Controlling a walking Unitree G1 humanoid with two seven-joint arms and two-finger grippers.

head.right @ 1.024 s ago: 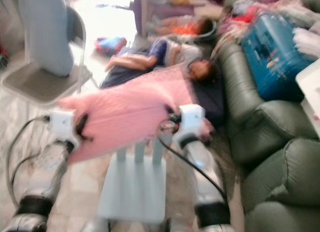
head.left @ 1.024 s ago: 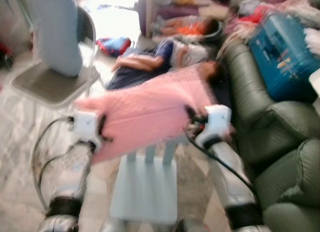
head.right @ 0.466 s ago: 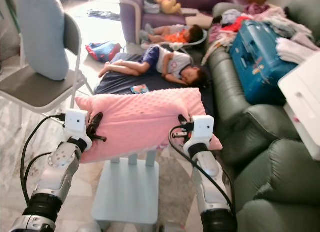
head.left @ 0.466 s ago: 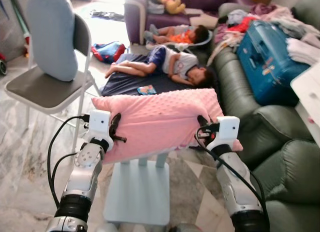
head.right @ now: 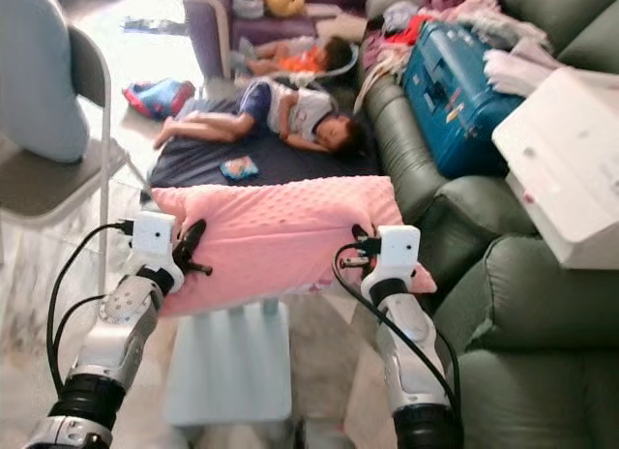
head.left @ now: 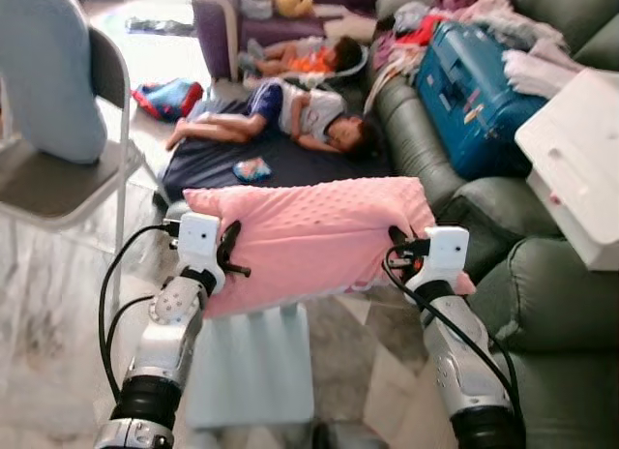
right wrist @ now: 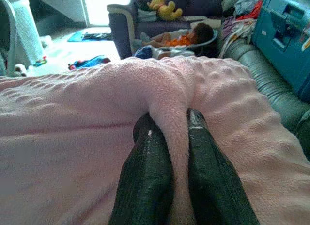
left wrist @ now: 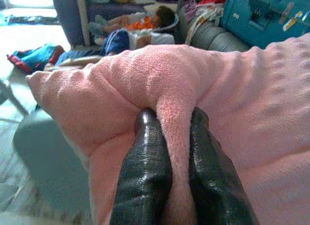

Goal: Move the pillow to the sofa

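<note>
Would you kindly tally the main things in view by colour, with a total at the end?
Pink: 1, the pillow, pinched by the left gripper and the right gripper
Green: 1, the sofa
Blue: 1, the suitcase on the sofa
White: 1, the box on the sofa
Pale blue: 2, the stool and the cushion on the chair
Total: 6

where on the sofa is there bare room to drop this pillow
The bare patch is the near green seat cushion, below the white box and right of the right gripper. Farther back the sofa is crowded: a blue suitcase and piled clothes. Both grippers, left, pinch the pink pillow.
</note>
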